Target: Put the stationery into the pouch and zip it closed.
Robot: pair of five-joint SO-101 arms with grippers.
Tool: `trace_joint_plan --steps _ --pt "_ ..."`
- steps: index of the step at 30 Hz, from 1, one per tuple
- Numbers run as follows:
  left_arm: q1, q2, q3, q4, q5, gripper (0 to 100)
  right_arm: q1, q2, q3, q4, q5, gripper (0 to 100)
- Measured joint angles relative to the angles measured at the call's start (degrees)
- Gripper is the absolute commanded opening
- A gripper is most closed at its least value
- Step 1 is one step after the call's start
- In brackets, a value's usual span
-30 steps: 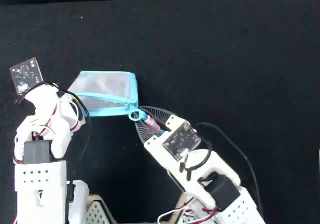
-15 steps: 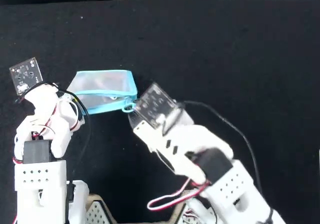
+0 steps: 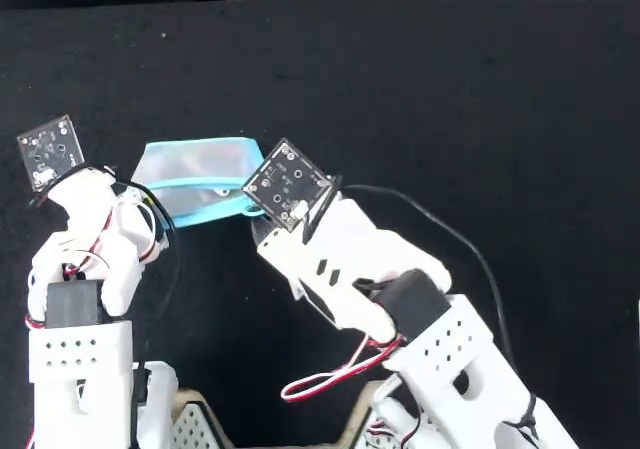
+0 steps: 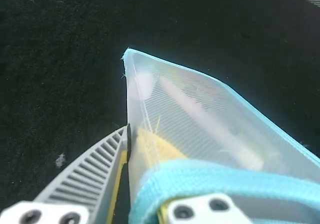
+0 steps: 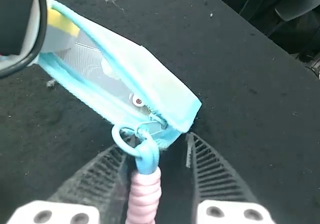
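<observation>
Right arm swung over pouch; right end effector agape; left end effector clamps pouch.

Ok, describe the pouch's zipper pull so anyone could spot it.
On the black table, find the light-blue mesh pouch left of centre. At its corner by the right gripper is the zipper pull: a ring whose pink coiled cord stands out against all the blue.

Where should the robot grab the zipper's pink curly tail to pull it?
On the pink curly tail, just behind the blue ring, coming from the zipper end of the pouch. The tail sticks straight out, free of the fabric, and lies lined up between the open jaws of the right gripper.
</observation>
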Motion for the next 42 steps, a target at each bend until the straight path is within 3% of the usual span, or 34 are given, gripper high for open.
trace_joint_plan --steps 7,13,22,30,42 --pt "0.0 0.0 0.0 0.0 0.0 3 0.0 0.0 0.0 0.0 0.4 16.5" --pt "0.0 0.0 0.0 0.0 0.0 3 0.0 0.0 0.0 1.8 9.1 25.1" --pt "0.0 0.0 0.0 0.0 0.0 3 0.0 -0.7 0.0 2.1 10.8 25.0" --pt "0.1 0.0 0.0 0.0 0.0 3 -3.0 -10.6 5.4 1.9 13.1 21.5" --pt "0.1 0.0 0.0 0.0 0.0 3 -3.3 -6.2 9.1 -3.7 13.2 21.2"
